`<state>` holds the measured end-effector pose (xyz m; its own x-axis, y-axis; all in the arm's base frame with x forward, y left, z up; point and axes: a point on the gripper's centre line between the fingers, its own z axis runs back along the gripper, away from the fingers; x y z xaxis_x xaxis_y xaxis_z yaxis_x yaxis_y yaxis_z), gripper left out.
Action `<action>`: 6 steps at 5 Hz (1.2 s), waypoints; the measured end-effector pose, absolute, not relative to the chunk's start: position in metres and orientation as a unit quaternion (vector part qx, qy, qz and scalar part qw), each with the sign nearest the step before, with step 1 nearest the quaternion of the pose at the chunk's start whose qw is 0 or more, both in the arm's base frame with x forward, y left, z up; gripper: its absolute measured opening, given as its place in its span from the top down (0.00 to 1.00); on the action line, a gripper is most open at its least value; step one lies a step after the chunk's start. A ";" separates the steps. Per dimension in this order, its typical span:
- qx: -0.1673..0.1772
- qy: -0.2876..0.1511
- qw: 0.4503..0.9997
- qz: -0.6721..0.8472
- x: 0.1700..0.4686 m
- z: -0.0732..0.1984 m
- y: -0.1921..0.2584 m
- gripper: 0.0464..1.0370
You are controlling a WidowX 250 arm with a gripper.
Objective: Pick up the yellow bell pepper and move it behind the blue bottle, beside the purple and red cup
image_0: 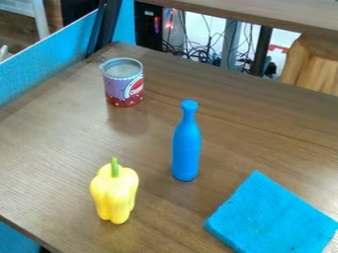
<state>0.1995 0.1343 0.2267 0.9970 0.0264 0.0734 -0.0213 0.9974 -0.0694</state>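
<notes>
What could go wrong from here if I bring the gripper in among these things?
The blue bottle stands tall and narrow, so a sideways bump might well tip it.
The yellow pepper stands upright on a lobed base near the front left edge of the table; if knocked, it could roll off.
The blue cloth lies loose, so a low pass may drag or bunch it.

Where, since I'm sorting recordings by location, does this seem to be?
Probably an office or lab workspace: a brown wood-grain table, tangled dark cables behind it, and a bright blue partition panel alongside.
</notes>
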 end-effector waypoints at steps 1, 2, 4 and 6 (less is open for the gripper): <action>-0.043 -0.024 0.999 0.013 0.199 0.219 0.133 0.04; -0.043 -0.021 0.998 -0.030 0.203 0.198 0.109 0.04; 0.009 -0.029 0.995 -0.092 0.194 0.161 0.035 0.04; 0.019 -0.041 0.990 -0.137 0.198 0.128 -0.026 0.04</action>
